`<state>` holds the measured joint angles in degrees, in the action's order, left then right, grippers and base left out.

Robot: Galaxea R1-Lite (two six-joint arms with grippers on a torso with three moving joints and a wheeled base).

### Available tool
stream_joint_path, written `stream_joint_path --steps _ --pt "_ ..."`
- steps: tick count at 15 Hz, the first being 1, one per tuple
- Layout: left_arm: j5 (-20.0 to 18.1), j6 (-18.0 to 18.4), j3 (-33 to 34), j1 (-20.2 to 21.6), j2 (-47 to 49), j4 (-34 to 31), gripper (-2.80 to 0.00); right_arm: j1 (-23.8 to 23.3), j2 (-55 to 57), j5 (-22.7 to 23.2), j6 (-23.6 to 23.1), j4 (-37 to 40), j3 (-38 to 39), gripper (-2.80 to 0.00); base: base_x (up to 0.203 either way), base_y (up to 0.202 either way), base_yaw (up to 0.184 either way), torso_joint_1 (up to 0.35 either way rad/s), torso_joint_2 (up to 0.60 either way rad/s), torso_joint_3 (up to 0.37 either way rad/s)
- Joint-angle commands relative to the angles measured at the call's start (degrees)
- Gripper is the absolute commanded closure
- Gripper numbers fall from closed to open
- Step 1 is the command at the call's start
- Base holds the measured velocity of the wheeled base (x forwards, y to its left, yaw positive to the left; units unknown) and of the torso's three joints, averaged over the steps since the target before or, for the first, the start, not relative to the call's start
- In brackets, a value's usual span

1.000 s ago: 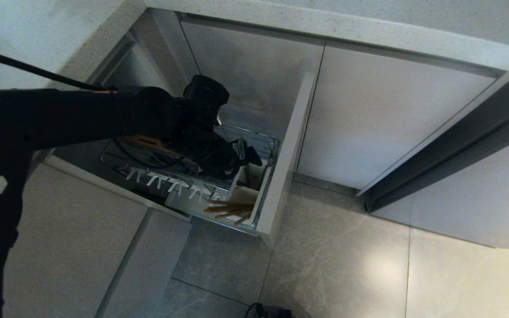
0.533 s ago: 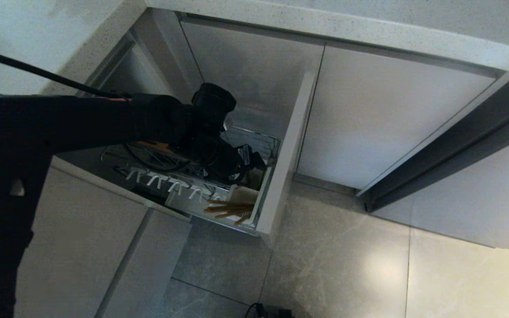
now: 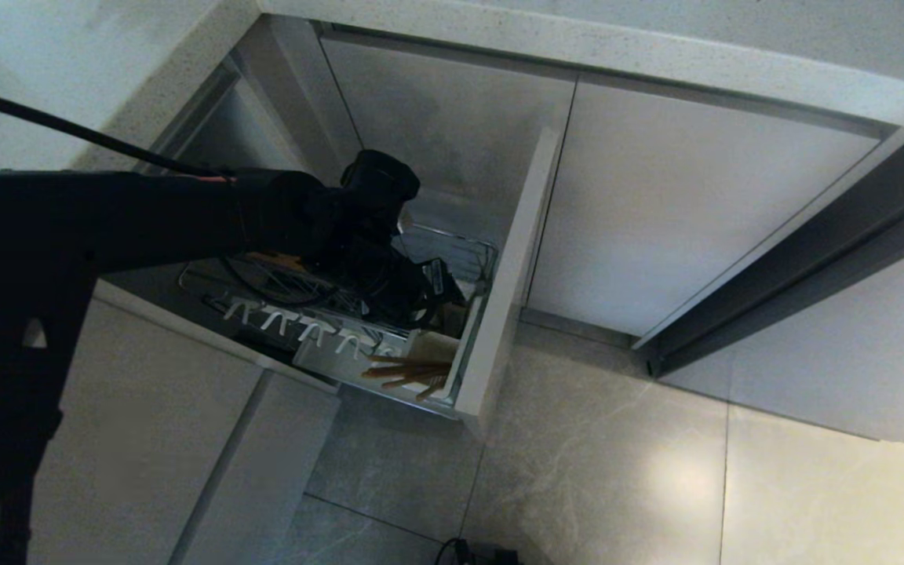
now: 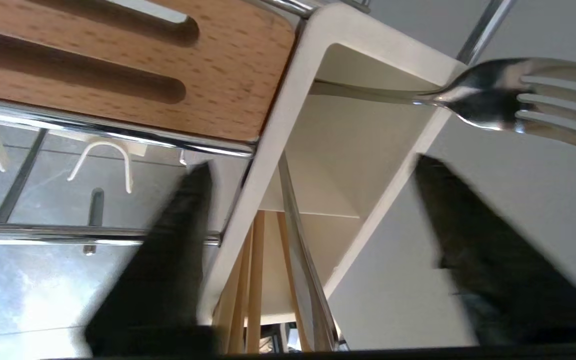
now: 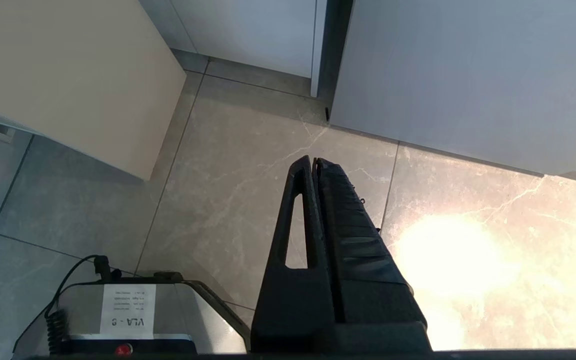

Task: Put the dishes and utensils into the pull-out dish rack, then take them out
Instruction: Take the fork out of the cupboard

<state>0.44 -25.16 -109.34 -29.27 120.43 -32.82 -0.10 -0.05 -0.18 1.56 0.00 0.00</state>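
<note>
The pull-out dish rack stands drawn out of the cabinet, its beige front panel on the right. My left gripper reaches into it over the white utensil caddy. In the left wrist view the left gripper is open, its blurred fingers straddling the caddy. Wooden chopsticks and a metal handle stand between them, untouched. The chopsticks poke out of the caddy. A fork leans in the caddy. The dishes are out of view. My right gripper hangs shut over the floor.
The slotted wooden strip and white pegs lie beside the caddy. Closed cabinet doors and a countertop edge are behind. My own base and tiled floor are below.
My left arm has shifted a little to the right and lower toward the caddy. Its fingers have come somewhat closer together. The right arm is still.
</note>
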Motion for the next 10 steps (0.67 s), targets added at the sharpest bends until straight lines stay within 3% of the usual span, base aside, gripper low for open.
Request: stream_joint_path --steps 1,10 --pt "1.5 -0.2 0.0 0.0 0.0 -0.2 0.0 0.0 0.0 0.0 0.0 0.0 0.0 0.0 0.0 0.0 0.0 0.0 0.0 0.0" --pt "1.6 -0.3 0.0 0.1 0.0 -0.4 0.0 0.0 0.0 0.0 0.0 0.0 0.0 0.0 0.0 0.0 0.0 0.0 0.0 0.0"
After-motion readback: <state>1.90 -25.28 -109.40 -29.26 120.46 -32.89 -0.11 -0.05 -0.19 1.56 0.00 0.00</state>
